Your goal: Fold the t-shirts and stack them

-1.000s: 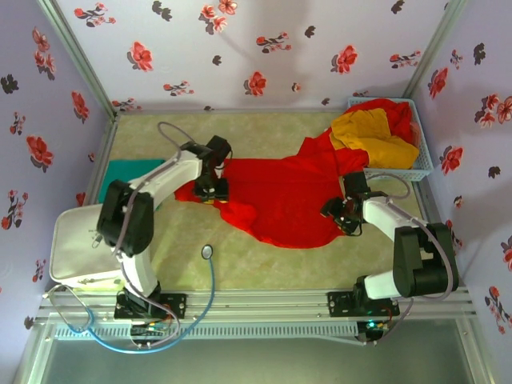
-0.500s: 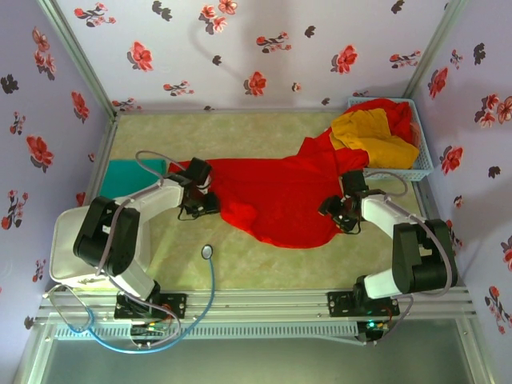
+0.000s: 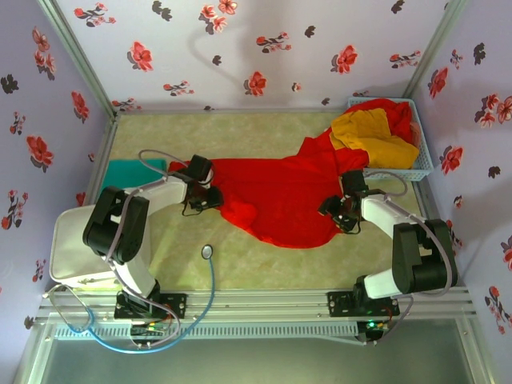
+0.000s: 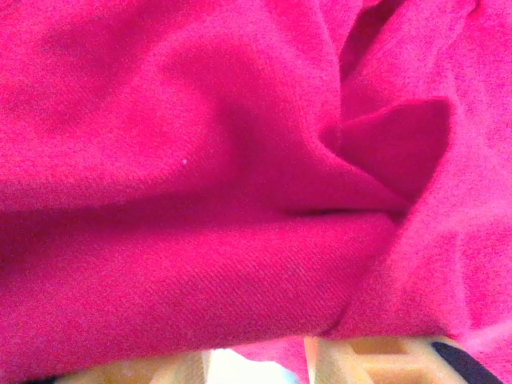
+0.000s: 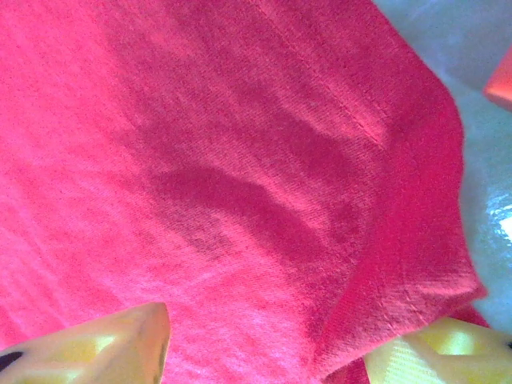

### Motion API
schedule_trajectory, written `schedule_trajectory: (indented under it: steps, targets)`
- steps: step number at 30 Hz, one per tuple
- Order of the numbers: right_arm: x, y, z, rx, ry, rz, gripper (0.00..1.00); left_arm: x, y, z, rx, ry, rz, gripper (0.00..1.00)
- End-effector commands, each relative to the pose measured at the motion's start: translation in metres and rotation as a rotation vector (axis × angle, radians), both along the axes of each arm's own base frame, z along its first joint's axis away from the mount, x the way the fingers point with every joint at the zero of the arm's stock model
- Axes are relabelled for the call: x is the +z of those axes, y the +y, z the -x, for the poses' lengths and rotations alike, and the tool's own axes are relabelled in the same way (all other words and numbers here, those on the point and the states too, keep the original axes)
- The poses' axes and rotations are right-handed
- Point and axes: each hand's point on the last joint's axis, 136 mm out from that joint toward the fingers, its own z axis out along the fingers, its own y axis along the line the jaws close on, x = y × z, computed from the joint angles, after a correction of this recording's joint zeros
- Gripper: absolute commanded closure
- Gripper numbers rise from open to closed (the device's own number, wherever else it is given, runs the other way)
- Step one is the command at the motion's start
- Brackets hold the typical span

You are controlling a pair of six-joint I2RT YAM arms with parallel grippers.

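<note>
A large red t-shirt (image 3: 276, 196) lies spread across the mat, its far end trailing up into the basket. My left gripper (image 3: 203, 197) is at the shirt's left edge. In the left wrist view folded red cloth (image 4: 240, 160) covers its fingertips and a strip hangs between the narrowly spaced fingers (image 4: 360, 358), but my left gripper (image 4: 256, 356) is still part open and closing. My right gripper (image 3: 339, 213) rests on the shirt's right side. In the right wrist view my right gripper (image 5: 264, 352) is open, its fingers wide apart over flat red cloth (image 5: 240, 160). A mustard-yellow shirt (image 3: 370, 132) fills the basket, and a teal-green shirt (image 3: 128, 170) lies far left.
The pale blue mesh basket (image 3: 424, 160) stands at the back right corner with more red cloth (image 3: 400, 112) in it. A white board (image 3: 72, 248) sits at the near left. A blue cable with a small ring (image 3: 207, 251) lies on the mat in front.
My left gripper moved down at the red shirt's left edge and is now closing. The right gripper barely moved.
</note>
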Motion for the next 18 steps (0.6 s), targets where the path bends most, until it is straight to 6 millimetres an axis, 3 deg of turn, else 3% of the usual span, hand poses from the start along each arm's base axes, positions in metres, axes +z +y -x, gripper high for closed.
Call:
schedule_trajectory:
  steps: [1, 7, 18]
  targets:
    - [-0.008, 0.002, 0.011, 0.022, 0.056, 0.010, 0.36, 0.004, -0.004, -0.012, 0.001, -0.017, 0.015, 0.67]
    - [-0.008, 0.001, 0.011, 0.022, 0.057, 0.014, 0.36, 0.006, -0.003, -0.010, 0.007, 0.001, 0.013, 0.79]
    - [-0.009, 0.001, 0.011, 0.023, 0.060, 0.014, 0.36, 0.008, 0.007, 0.014, 0.020, 0.055, -0.001, 1.00]
